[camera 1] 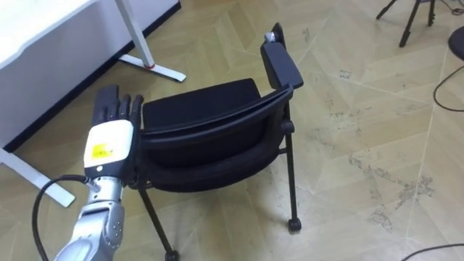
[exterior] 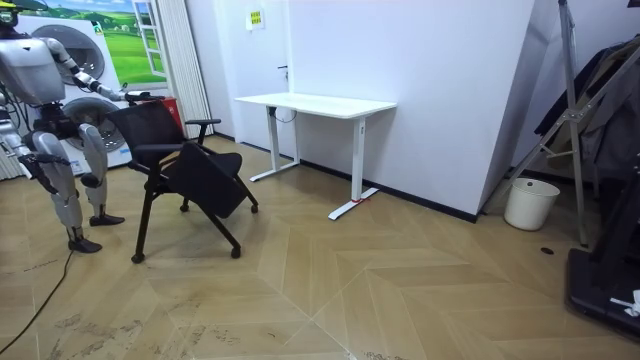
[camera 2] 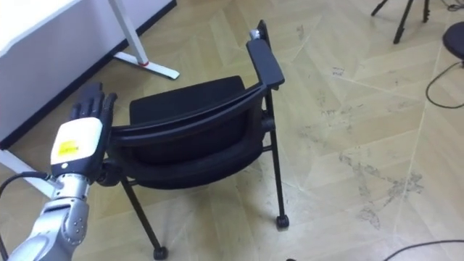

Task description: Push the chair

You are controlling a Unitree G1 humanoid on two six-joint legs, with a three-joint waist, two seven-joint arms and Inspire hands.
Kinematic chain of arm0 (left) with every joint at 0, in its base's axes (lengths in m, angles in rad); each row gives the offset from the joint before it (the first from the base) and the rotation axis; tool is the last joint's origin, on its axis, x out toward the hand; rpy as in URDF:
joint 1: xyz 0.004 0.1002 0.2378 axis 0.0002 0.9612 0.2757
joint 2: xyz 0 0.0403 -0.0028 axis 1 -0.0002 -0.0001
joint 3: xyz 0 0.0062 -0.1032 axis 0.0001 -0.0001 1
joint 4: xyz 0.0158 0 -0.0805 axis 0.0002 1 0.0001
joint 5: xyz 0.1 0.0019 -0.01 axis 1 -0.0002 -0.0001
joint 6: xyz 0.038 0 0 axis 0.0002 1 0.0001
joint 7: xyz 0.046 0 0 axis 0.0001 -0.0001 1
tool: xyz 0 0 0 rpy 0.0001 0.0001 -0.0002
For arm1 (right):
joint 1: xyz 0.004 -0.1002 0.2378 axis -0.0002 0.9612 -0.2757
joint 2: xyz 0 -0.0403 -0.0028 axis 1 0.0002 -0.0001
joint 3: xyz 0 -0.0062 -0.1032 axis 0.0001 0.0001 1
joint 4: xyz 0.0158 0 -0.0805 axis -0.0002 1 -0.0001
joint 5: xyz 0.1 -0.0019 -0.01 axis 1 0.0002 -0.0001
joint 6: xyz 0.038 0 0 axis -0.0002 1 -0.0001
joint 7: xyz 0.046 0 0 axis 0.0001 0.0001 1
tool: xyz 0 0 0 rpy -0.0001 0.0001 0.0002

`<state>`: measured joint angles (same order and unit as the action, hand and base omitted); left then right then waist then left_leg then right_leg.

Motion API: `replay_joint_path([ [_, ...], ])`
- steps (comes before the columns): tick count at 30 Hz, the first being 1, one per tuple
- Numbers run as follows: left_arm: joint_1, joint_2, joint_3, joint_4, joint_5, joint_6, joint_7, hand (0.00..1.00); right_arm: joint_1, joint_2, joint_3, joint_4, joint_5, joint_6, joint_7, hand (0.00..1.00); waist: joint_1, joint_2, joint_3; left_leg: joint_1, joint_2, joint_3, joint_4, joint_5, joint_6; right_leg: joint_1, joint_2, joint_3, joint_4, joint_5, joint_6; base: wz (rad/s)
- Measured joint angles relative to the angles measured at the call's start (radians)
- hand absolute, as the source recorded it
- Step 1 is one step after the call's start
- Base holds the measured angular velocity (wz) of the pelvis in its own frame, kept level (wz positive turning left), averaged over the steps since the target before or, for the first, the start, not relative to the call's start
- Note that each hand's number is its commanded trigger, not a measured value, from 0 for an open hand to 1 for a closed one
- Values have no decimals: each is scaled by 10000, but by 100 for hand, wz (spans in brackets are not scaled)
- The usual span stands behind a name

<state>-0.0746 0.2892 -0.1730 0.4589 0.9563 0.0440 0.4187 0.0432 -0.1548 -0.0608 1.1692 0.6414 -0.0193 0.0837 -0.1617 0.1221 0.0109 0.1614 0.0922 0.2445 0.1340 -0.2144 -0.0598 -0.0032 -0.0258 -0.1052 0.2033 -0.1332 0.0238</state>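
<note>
A black chair (camera 1: 210,123) with armrests and castors stands on the wood floor in front of me, its back towards me and its right armrest (camera 1: 281,64) pointing away. My left hand (camera 1: 109,141) moves with straight fingers at the left end of the backrest, open. In the room view I stand at the left behind the chair (exterior: 160,125), its seat tipped down at the front. My left arm reaches out to it, and my right hand (exterior: 46,172) hangs at my side.
A white desk (camera 1: 36,29) stands to the left, its foot (camera 1: 156,69) close to the chair. Tripod legs (camera 1: 409,22) and a dark cable (camera 1: 442,90) lie at the far right. In the room view a white bin (exterior: 530,203) stands by the wall.
</note>
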Motion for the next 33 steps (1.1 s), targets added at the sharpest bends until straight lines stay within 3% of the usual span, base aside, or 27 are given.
replay_joint_path([
  [12,-2,48,0,-796,439,-1,-100,0,-71,-11,-295,110,-277,0,-248,0,-339,31,-23,-106,-6,19,1,0,0,-118,8,52,17,3,1,-1],
  [16,-4,49,-9,-1249,596,-63,-51,0,-177,-22,-403,235,-353,-12,-305,0,-404,96,-68,-84,-3,16,0,0,0,-108,18,50,18,4,0,-1],
  [20,-3,69,-329,-1223,585,-108,-53,0,-220,-20,-391,319,-273,-12,-336,0,-494,80,-54,-60,-2,-21,-4,0,1,-81,13,12,23,10,-5,1],
  [21,-3,70,-440,-1153,584,-193,-70,2,-232,-17,-390,319,-234,-12,-374,0,-498,64,-42,-53,-2,-19,-5,0,1,-81,13,13,25,23,-6,0],
  [22,-8,72,-537,-1065,584,-251,-94,13,-237,-19,-391,319,-229,-12,-376,0,-516,30,-18,-45,-3,-18,-5,0,1,-82,14,18,29,32,-8,0],
  [23,-11,78,-641,-1036,569,-266,-184,15,-238,-14,-391,327,-231,-12,-372,0,-531,-8,9,-42,-4,-13,-5,0,1,-96,21,37,40,38,-9,0],
  [25,-13,74,-775,-1035,576,-270,-435,2,-235,-1,-383,354,-277,-18,-372,0,-533,-49,37,-52,-2,37,-6,0,1,-115,35,147,33,53,-5,-4],
  [27,-135,-14,-800,-1032,573,-245,-844,0,-217,7,-380,402,-342,-23,-370,0,-545,-43,38,-138,-4,39,-3,0,1,-168,34,153,-19,92,5,2],
  [30,-504,-118,-1108,-1033,425,112,-1415,0,-212,105,-359,539,-22,3,-472,0,-542,-12,21,-320,-6,22,1,0,1,-322,41,145,-52,140,7,3],
  [33,-503,-473,-1216,-1001,352,302,-1614,0,-234,207,-175,524,-119,0,-636,0,-504,16,5,-294,-4,26,-3,1,2,-345,79,238,-46,149,0,-11],
])
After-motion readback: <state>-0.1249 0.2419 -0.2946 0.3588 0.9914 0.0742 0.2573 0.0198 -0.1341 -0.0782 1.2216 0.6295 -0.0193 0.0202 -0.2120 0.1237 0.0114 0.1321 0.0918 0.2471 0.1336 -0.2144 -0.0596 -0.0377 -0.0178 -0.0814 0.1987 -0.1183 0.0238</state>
